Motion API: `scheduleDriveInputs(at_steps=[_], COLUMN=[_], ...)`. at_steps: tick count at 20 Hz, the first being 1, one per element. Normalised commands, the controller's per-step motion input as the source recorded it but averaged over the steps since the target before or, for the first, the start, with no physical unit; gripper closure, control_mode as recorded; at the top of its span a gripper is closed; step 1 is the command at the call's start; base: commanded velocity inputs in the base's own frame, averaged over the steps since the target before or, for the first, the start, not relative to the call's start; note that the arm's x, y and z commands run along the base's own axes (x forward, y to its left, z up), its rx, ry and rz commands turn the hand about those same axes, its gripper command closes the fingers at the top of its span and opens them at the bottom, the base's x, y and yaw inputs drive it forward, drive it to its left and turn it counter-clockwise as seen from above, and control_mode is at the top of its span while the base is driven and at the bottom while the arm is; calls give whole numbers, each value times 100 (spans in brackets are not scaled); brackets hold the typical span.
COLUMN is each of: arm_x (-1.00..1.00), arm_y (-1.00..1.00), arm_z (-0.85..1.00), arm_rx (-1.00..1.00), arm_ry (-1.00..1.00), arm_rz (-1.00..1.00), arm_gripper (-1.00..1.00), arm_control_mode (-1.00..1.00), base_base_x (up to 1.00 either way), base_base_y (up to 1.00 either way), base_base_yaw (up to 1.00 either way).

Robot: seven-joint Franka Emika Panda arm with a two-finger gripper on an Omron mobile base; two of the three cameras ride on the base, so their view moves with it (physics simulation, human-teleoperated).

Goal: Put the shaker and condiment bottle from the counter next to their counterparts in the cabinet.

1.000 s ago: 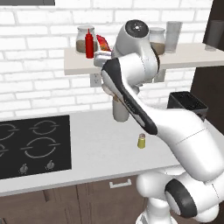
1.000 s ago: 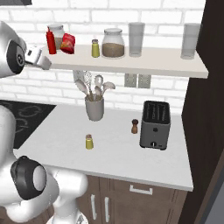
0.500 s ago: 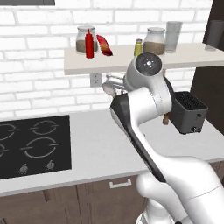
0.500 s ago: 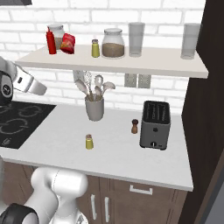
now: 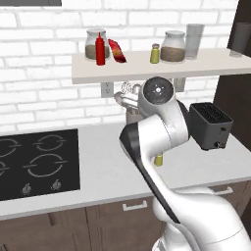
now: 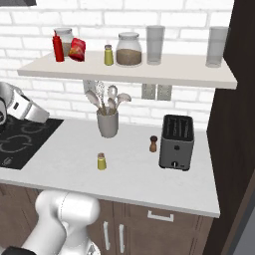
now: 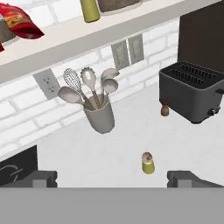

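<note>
The small yellow-green shaker [image 7: 148,163] stands upright on the pale counter [image 7: 188,144], a little right of and beyond my open gripper [image 7: 113,180], whose fingertips [image 7: 41,178] hold nothing. The same shaker [image 6: 101,161] stands in front of the utensil pot, and my arm half hides the shaker [image 5: 158,160] in the left base view. On the beige cabinet shelf [image 6: 189,74], the red condiment bottle [image 6: 58,46] stands at the left end beside a jar. A matching shaker [image 6: 108,55] stands further right on the shelf.
A grey utensil pot [image 6: 107,123], a small brown mill [image 6: 153,144] and a dark toaster [image 6: 176,142] stand at the back of the counter. The black hob [image 5: 34,164] lies to the left. A red packet [image 6: 76,49], jars and tall glasses share the shelf.
My arm has swung down and away from the shelf's left end, and the hand now looks over the counter. The red bottle stays on the shelf. The counter shaker has not moved.
</note>
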Motion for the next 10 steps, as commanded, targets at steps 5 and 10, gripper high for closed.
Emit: scheduleDriveInputs(at_steps=[5,10], arm_x=[-10,-5], arm_y=[-10,-11], arm_z=[-27,-35], arm_rx=[0,0], arm_ry=[0,0], arm_rz=[-13,-13], arm_gripper=[-100,-100], arm_control_mode=[-100,-100], base_base_x=[0,0], base_base_y=[0,0], base_base_yaw=[0,0])
